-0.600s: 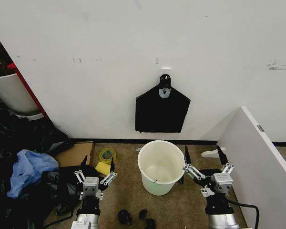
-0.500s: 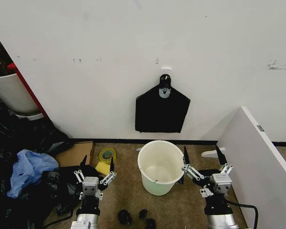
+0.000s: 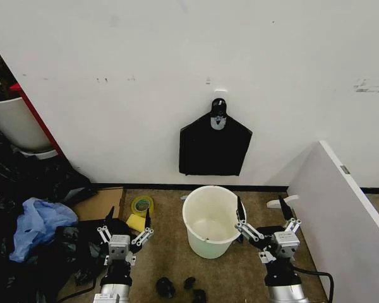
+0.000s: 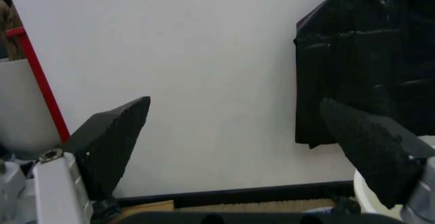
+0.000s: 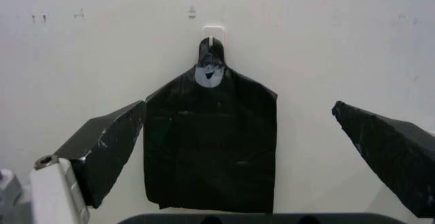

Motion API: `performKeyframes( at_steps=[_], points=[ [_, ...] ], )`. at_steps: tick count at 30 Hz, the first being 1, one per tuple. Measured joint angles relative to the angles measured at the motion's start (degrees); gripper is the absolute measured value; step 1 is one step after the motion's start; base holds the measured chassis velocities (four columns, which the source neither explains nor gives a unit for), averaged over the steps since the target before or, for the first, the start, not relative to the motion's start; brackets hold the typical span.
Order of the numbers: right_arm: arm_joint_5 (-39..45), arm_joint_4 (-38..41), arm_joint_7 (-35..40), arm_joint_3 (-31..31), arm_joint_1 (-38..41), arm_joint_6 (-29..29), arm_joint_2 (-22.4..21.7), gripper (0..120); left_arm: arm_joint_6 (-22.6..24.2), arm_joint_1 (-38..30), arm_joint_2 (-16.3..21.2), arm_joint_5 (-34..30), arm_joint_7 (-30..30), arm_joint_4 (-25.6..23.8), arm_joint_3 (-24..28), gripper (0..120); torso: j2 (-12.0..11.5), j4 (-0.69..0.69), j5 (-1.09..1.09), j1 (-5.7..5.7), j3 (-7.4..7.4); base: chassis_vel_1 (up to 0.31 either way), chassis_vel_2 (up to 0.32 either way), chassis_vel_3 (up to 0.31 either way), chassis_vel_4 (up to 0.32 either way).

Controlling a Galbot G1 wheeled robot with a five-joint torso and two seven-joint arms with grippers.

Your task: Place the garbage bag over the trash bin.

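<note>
The trash bin (image 3: 212, 221), a small cream-white bucket, stands upright and bare on the brown floor near the wall. My right gripper (image 3: 260, 211) hovers open just right of the bin's rim, its inner finger close beside the wall of the bin. Left of the bin, my left gripper (image 3: 129, 218) is open and holds nothing. Both point at the wall, where a flat black pack (image 3: 215, 146) hangs from a hook. That pack (image 5: 211, 142) shows between the right gripper's (image 5: 251, 147) fingers, and the pack (image 4: 367, 56) sits off to one side of the left gripper (image 4: 238, 132). The garbage bag is that hanging black pack.
A larger white bin with a red bar (image 3: 12, 123) stands far left above a heap of dark plastic (image 3: 31, 183) and a blue plastic bag (image 3: 35, 224). A yellow tape roll (image 3: 141, 205) and cardboard (image 3: 98, 202) lie nearby. A white panel (image 3: 341, 208) walls off the right.
My right gripper has shifted left, closer to the trash bin's rim. The left gripper and the bin have stayed put.
</note>
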Motion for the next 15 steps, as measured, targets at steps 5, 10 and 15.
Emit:
performKeyframes(
  at_steps=[5, 10, 15],
  points=[
    [1.71, -0.88, 0.00, -0.07, 1.08, -1.08, 0.00, 100, 0.00, 0.00, 0.15, -0.39, -0.08, 0.18, -0.48, 99, 0.00, 0.00, 0.00, 0.00, 0.00, 0.000, 0.000, 0.000, 0.000],
    [4.36, -2.08, -0.21, -0.19, 2.46, -2.55, 0.00, 100, -0.08, -0.32, 0.11, -0.94, -0.12, 0.70, -0.93, 99, 0.00, 0.00, 0.00, 0.00, 0.00, 0.000, 0.000, 0.000, 0.000],
    [7.52, -4.55, -0.80, -0.81, 4.46, -3.89, -0.34, 100, -0.26, -0.58, -0.41, -0.97, -0.08, 1.33, -1.12, 99, 0.00, 0.01, 0.01, 0.00, 0.00, 0.000, 0.000, 0.000, 0.000]
  ],
)
